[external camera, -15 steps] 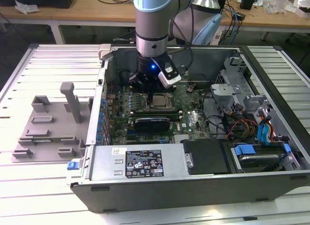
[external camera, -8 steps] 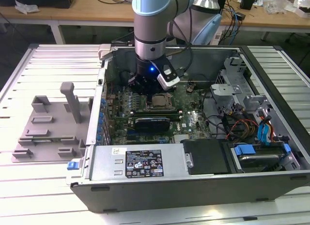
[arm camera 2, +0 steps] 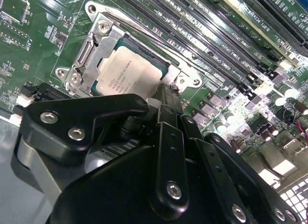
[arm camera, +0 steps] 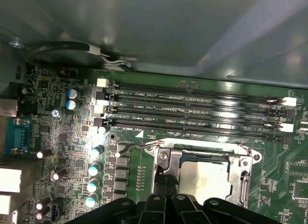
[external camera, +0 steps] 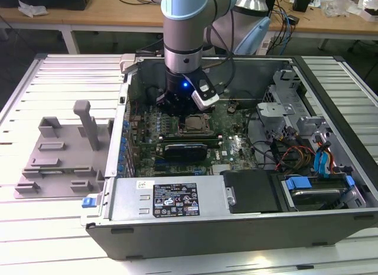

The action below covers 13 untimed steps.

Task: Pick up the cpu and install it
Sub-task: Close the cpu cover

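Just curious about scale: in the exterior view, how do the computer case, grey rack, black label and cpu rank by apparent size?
1. computer case
2. grey rack
3. black label
4. cpu, in its socket
The cpu lies deeper in the case than the label, so that last pair is unsure.

"What sort of place is this?"

"A robotics lab or test workshop. A robot arm (external camera: 184, 38) reaches into an open computer case (external camera: 236, 227) that lies on a slatted metal table (external camera: 59, 74)."

"What else shows it?"

"Wooden workbenches (external camera: 88, 18) along the back carry trailing cables (external camera: 282, 28) and loose gear. A grey moulded fixture (external camera: 59, 159) sits beside the case, with no household furniture around."
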Motion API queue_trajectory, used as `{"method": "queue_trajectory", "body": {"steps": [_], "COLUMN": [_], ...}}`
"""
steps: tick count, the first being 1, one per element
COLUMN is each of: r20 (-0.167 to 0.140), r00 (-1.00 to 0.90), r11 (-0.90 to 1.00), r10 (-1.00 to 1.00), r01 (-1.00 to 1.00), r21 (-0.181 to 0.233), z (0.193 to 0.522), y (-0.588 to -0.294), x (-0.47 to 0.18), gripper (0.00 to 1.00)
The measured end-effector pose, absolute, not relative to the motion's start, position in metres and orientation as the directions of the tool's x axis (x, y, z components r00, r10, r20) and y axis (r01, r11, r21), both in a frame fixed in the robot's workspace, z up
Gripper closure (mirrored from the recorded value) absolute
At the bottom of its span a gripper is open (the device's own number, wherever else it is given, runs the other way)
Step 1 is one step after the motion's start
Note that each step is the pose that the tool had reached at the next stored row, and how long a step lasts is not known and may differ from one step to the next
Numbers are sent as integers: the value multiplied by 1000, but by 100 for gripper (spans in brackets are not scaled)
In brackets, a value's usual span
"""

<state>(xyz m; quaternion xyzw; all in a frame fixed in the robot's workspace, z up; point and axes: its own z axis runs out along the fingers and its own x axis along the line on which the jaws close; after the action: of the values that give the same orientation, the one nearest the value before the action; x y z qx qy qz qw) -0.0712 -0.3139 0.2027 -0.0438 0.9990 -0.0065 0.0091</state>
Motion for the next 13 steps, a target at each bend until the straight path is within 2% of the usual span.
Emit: {"method": "queue_trajectory", "body": {"steps": [13], "r20": [-18], "r00": [-996], "r11": [996], "r10": [-87], "r01": [-87], "r21": [-13], "z": [207], "y": [-314], "x": [-71], "gripper": [89]}}
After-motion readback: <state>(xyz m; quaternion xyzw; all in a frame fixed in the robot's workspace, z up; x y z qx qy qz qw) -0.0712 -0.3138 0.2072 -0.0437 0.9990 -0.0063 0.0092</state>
